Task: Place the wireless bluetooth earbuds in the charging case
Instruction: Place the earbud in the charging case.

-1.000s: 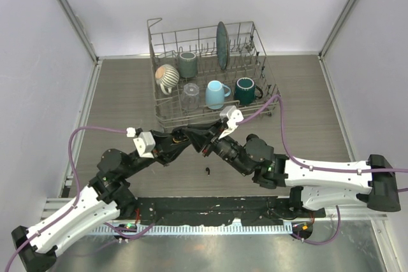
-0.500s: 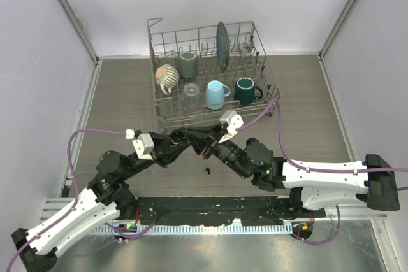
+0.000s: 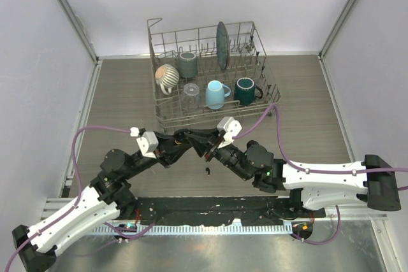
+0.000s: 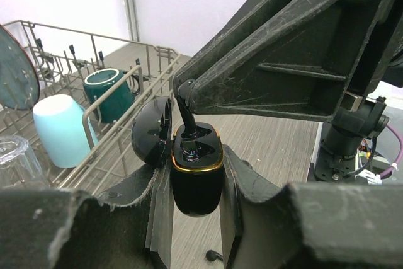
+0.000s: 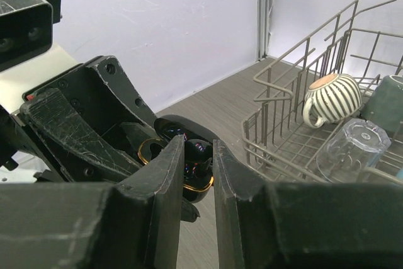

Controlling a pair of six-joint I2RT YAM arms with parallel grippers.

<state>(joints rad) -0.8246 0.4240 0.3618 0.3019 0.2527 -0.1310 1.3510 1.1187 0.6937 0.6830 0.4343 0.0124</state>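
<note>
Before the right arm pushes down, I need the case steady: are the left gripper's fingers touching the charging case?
Touching. The left wrist view shows the left gripper with its fingers pressed against both sides of the open charging case, no gap.

The left hand (image 3: 187, 140) and right hand (image 3: 208, 148) meet before the dish rack (image 3: 204, 111), an earbud (image 3: 208, 171) nearby.

Glossy black charging case (image 4: 196, 184) with gold rim, black earbud (image 4: 186, 115), pale blue cup (image 4: 60, 130), dark green mug (image 4: 108, 94), striped cream mug (image 5: 332, 100)

Bright, even light; near jaws perhaps blurred.
</note>
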